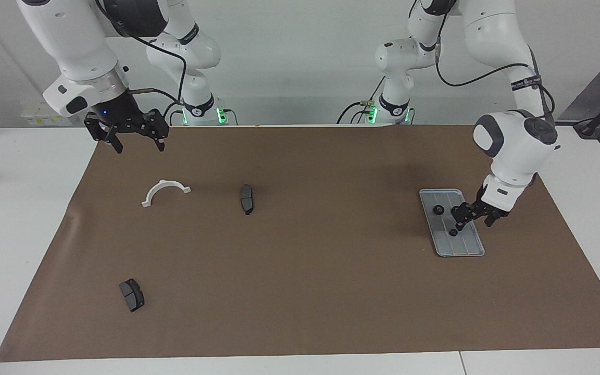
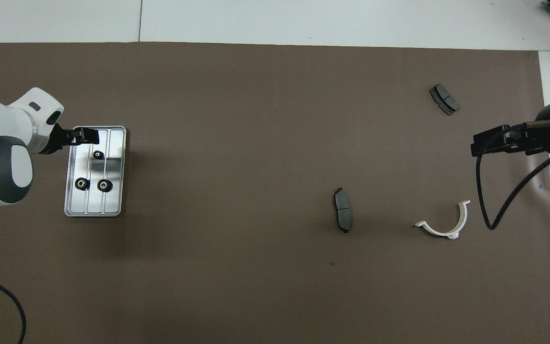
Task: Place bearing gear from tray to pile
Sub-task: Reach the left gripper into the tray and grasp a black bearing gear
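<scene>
The silver ridged tray (image 1: 465, 245) (image 2: 112, 200) lies on the brown mat toward the left arm's end of the table. Three small black bearing gears rest in it: one (image 1: 438, 210) (image 2: 104, 185) and a second (image 2: 81, 183) at the end nearer the robots, the third (image 1: 453, 232) (image 2: 97, 154) farther out. My left gripper (image 1: 473, 224) (image 2: 94, 136) hangs open and low over the tray, holding nothing; one finger partly hides a gear in the facing view. My right gripper (image 1: 139, 147) (image 2: 473, 145) waits open above the mat's corner near its base. No pile shows.
A white half-ring clamp (image 1: 165, 191) (image 2: 444, 222) lies toward the right arm's end. One dark brake pad (image 1: 247, 199) (image 2: 343, 210) sits near the mat's middle, another (image 1: 132, 295) (image 2: 444, 99) farther from the robots. The brown mat (image 1: 300, 291) covers most of the table.
</scene>
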Robot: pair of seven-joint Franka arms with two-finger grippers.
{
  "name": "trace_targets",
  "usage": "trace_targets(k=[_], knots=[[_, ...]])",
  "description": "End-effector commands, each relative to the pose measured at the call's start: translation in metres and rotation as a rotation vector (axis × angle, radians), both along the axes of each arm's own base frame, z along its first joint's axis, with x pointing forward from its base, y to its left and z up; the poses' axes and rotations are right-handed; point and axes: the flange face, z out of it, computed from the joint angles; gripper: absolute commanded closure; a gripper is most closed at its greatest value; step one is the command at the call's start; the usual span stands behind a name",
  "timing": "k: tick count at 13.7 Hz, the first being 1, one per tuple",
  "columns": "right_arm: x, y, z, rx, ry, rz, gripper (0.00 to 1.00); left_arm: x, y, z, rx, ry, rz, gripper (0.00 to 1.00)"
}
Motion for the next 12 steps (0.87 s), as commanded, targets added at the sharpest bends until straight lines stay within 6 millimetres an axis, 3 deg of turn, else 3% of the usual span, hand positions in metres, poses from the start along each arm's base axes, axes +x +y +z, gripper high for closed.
trace_targets(k=[1,3,6,9,12], knots=[[-0.005,-0.003,0.000,0.004,-0.016,0.003,0.00,-0.007,-0.006,-0.021,-0.006,-0.009,0.003,0.00],[-0.005,-0.003,0.000,0.004,-0.016,0.003,0.00,-0.007,-0.007,-0.026,-0.007,-0.004,0.001,0.05],[-0.005,-0.003,0.000,0.004,-0.016,0.003,0.00,-0.019,-0.007,-0.040,-0.008,0.030,0.004,0.42],[-0.005,-0.003,0.000,0.004,-0.014,0.003,0.00,-0.022,-0.008,-0.041,-0.010,0.040,0.015,0.51],[-0.005,-0.004,0.000,0.004,-0.016,0.001,0.00,-0.021,-0.015,-0.042,-0.010,0.038,0.008,0.51]])
